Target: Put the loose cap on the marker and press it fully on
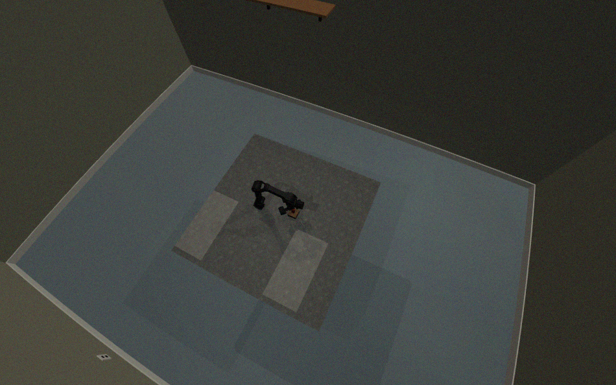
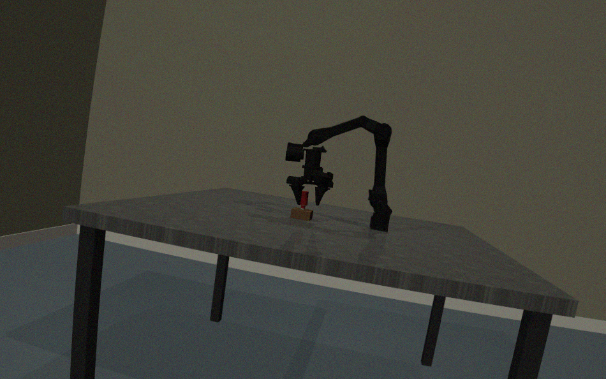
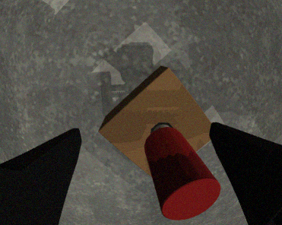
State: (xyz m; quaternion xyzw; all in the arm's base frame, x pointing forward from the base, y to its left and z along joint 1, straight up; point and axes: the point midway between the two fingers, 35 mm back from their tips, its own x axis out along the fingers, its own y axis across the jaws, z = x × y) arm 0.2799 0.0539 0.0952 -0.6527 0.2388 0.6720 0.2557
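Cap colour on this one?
The cap is red; the wrist view shows it best.

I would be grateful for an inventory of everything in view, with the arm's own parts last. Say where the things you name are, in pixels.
Table point(image 1: 343, 191) point(image 2: 267, 245): one, grey top, dark legs, on the floor
Holder block point(image 1: 293, 214) point(image 2: 301, 214) point(image 3: 169, 99): one, brown, on the table
Cap point(image 2: 304, 198) point(image 3: 173, 163): one, red, above the block, over the marker
Marker point(image 3: 162, 126): one, mostly hidden, in the block
Shelf point(image 1: 300, 5): one, orange-brown, on the dark wall
Outlet point(image 1: 104, 356): one, pale, lower-left wall
Arm point(image 1: 274, 190) point(image 2: 380, 162): one, black, on the table
Gripper point(image 2: 308, 204) point(image 3: 147, 132): one, black, open around the cap
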